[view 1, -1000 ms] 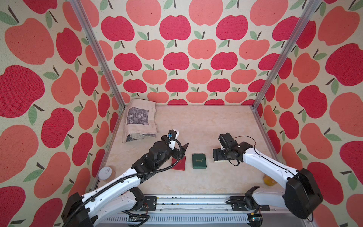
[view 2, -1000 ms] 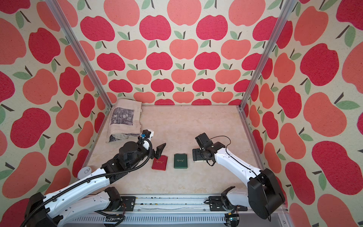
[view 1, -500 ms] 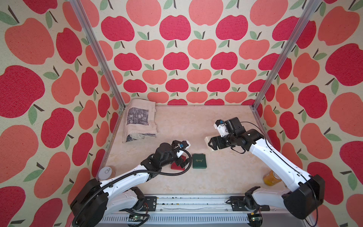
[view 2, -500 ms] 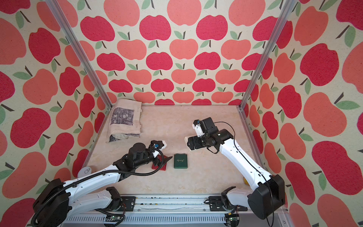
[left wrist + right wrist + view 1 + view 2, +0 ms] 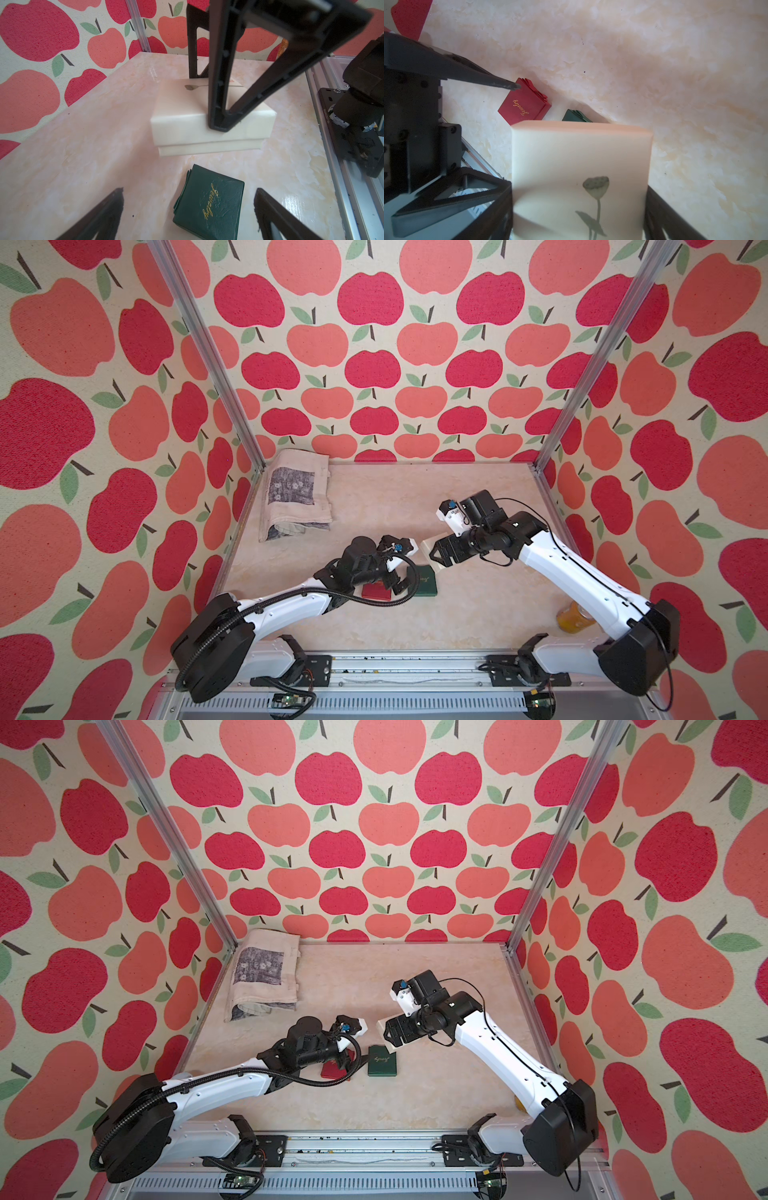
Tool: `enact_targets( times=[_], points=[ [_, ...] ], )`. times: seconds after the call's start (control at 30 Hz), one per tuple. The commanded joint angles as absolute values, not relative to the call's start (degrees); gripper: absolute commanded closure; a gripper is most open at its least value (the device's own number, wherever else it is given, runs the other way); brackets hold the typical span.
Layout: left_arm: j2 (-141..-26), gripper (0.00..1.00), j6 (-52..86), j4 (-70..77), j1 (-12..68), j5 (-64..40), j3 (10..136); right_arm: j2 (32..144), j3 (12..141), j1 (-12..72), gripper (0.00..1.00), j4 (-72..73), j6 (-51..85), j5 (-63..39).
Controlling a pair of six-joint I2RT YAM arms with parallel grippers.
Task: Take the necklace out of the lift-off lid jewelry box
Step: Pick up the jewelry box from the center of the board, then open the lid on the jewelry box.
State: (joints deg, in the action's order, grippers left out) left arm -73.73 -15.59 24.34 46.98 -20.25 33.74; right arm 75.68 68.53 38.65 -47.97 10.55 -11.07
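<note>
Lift-off lid jewelry box (image 5: 427, 551), cream, closed, shown in both top views near the middle of the table (image 5: 415, 506), just behind the green case (image 5: 426, 583), whose far corner it overlaps. The right gripper (image 5: 435, 552) reaches in from the right and clasps the box. The left gripper (image 5: 343, 1060), spread wide and holding nothing, hangs low above the red case (image 5: 332, 1071), which lies just beside the green one. A folded cloth (image 5: 264, 969) lies in the far left corner, and an orange container (image 5: 575, 616) shows partly behind the right arm. Left wrist view: the lid (image 5: 187, 108) sits over the base (image 5: 207, 148), with a thin seam between them. The right gripper's fingers (image 5: 220, 93) press on opposite walls of the lid, and the near fingertip ends above the seam. The green case, lettered in gilt script, lies between the left gripper's own widely parted fingers. The box hangs well above the table. Right wrist view: the lid top, bearing a lotus print (image 5: 596, 187), fills the gap between the two right fingers, each touching one side. Beyond it lie the red case and the green case, the latter mostly hidden by the box. One left fingertip crosses in front of the red case's corner.
</note>
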Motion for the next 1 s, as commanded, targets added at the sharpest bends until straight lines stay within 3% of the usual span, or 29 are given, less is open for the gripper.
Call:
enact_targets(
  times=[0.0,0.97],
  points=[
    [-75.9,0.01,-15.6,26.5,47.9,-21.6,36.3,76.2,69.5,39.4,0.16,-46.4,11.8,-12.4],
    [-80.8,0.01,-10.9,32.5,49.7,-16.8,36.5,76.6,66.2,39.6,0.16,-41.3,15.0,-13.6]
  ],
)
